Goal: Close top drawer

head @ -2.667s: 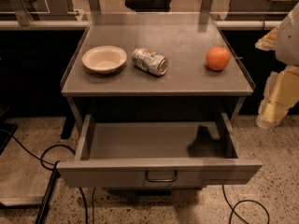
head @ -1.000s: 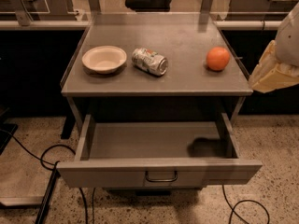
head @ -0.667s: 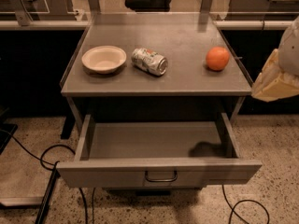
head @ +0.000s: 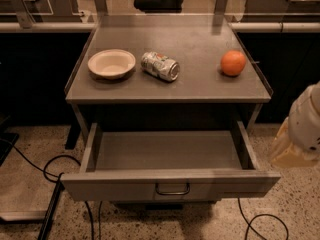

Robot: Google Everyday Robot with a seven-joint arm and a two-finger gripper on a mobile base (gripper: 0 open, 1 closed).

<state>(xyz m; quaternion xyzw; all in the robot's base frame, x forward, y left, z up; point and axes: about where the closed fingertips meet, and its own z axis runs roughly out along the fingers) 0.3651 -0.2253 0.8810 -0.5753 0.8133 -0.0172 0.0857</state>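
Observation:
The top drawer (head: pixel 125 185) of a grey metal cabinet is pulled far out toward me. Its inside is bare, and its flat front panel has a small dark loop handle (head: pixel 172 189) at the centre. My gripper (head: pixel 290 151) is at the right edge of the view, a beige part under the white arm (head: pixel 306 124). It hangs just right of the drawer's front right corner, at about the drawer's height, and does not touch the drawer. The lower drawers are hidden under the open one.
On the cabinet top (head: pixel 200 86) are a white bowl (head: pixel 111 63) at left, a crushed can (head: pixel 160 66) lying in the middle and an orange (head: pixel 233 63) at right. Black cables (head: pixel 50 166) lie on the speckled floor on both sides. A rail runs behind.
My arm and gripper have come down the right side, from beside the cabinet top to beside the drawer's front corner. The shadow inside the drawer has gone. The drawer has not moved.

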